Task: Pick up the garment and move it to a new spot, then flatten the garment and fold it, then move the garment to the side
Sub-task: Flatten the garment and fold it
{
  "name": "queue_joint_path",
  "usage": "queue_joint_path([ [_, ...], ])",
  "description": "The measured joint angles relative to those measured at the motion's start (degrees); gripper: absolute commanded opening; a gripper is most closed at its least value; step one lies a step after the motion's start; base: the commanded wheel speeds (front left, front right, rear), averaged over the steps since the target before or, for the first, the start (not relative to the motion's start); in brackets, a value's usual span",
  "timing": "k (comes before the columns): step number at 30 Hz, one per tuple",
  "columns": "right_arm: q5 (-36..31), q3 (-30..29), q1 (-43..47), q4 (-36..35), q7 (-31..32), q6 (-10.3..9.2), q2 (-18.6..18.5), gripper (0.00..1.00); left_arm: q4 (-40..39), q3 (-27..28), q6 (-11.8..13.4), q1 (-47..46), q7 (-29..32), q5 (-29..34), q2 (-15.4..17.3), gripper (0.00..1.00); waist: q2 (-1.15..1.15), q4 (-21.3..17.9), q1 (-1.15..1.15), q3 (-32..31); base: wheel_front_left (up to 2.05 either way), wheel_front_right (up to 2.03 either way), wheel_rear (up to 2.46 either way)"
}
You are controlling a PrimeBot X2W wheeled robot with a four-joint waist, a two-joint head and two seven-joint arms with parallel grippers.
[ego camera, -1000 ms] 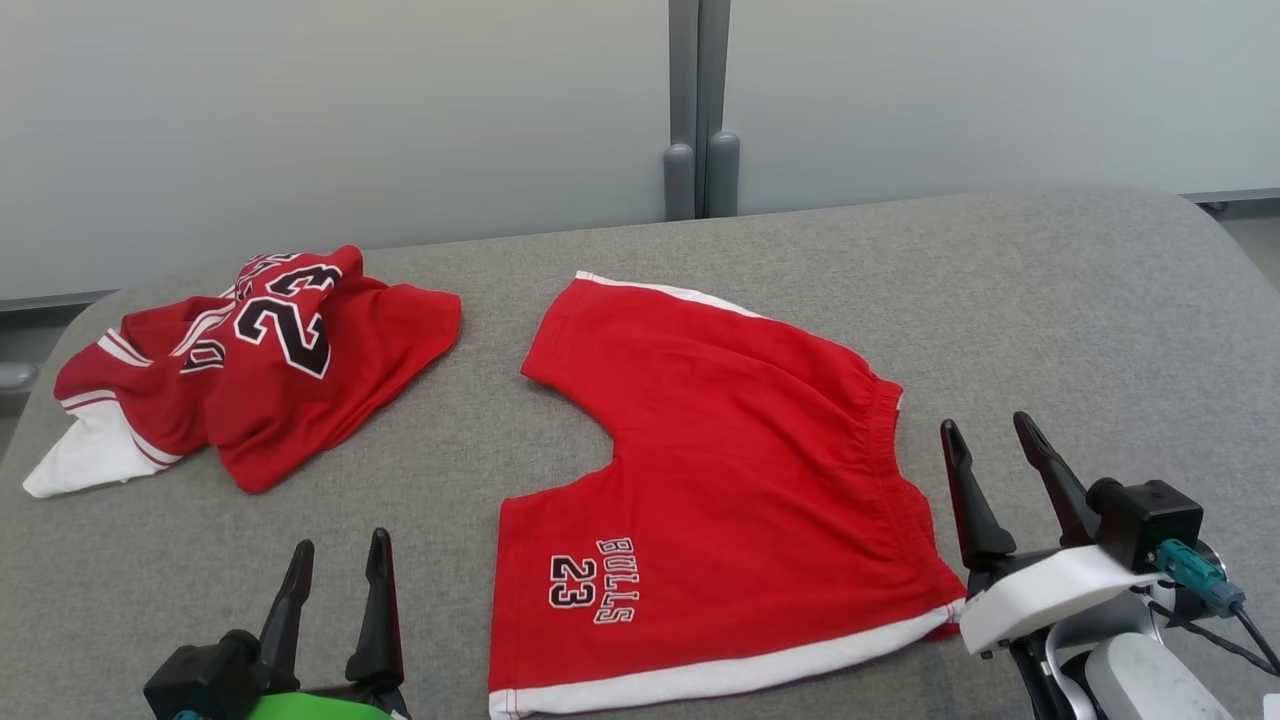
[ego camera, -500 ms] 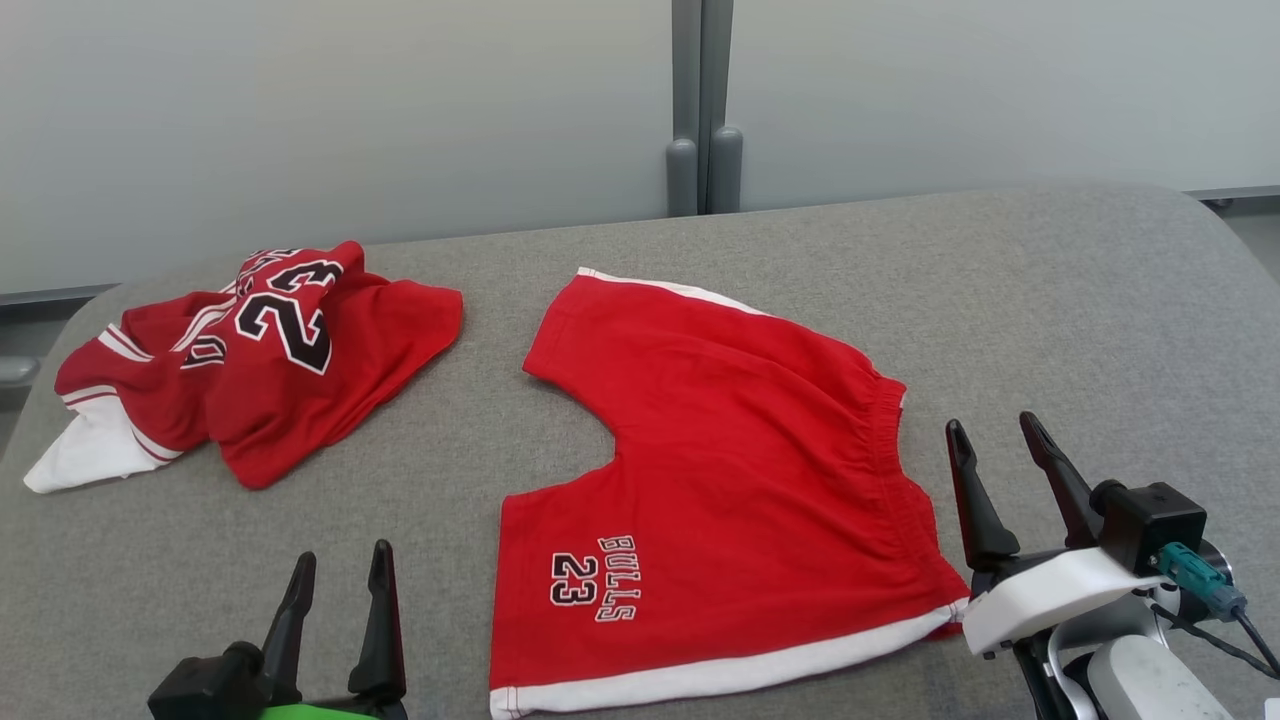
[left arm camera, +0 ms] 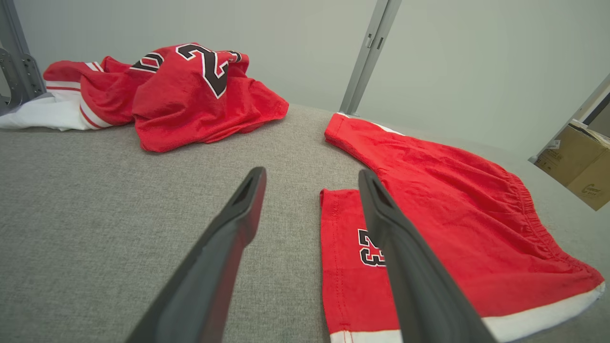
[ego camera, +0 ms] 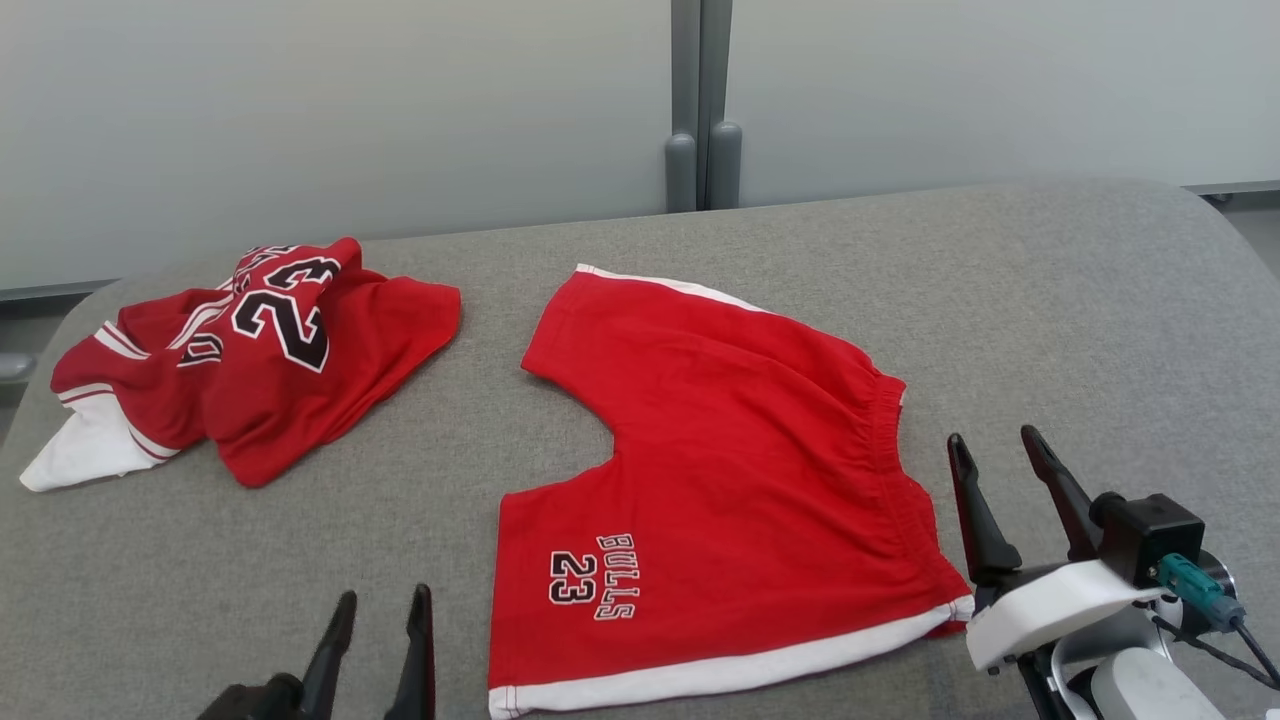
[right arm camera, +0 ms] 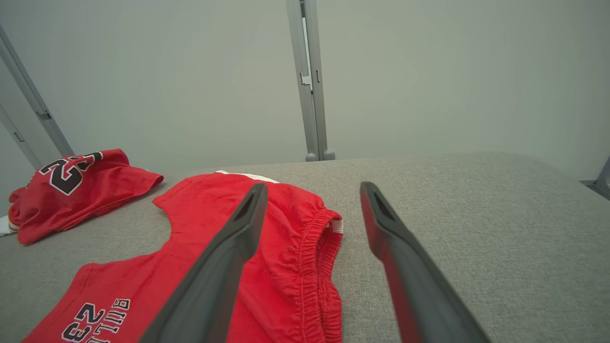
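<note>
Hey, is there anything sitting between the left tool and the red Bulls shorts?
Nothing visible stands in the way. Bare grey tabletop separates the left tool from the shorts. The crumpled jersey lies farther back on the left, apart from both.

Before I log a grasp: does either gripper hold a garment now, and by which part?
Nothing is held. The left gripper and right gripper have open, empty fingers beside the red Bulls shorts.

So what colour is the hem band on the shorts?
White band on red shorts; head view shows it best.
</note>
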Motion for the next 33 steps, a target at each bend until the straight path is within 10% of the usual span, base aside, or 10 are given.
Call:
queue_joint_path([
  [15, -0.9, 4.4, 3.9, 6.0, 1.9, 6.91, -6.0, 1.0, 7.5, -7.7, -5.2, 2.0, 7.9, 0.0, 1.1, 1.0, 0.0, -0.5, 0.0, 1.3, 0.0, 0.0, 0.0],
  [33, -0.3, 4.1, 3.7, 8.3, 1.8, 8.84, -5.8, 1.0, 15.0, -8.2, -7.2, -1.6, 10.8, -2.0, 0.5, 1.0, 0.0, -3.3, 0.0, 3.7, 0.0, 0.0, 0.0],
])
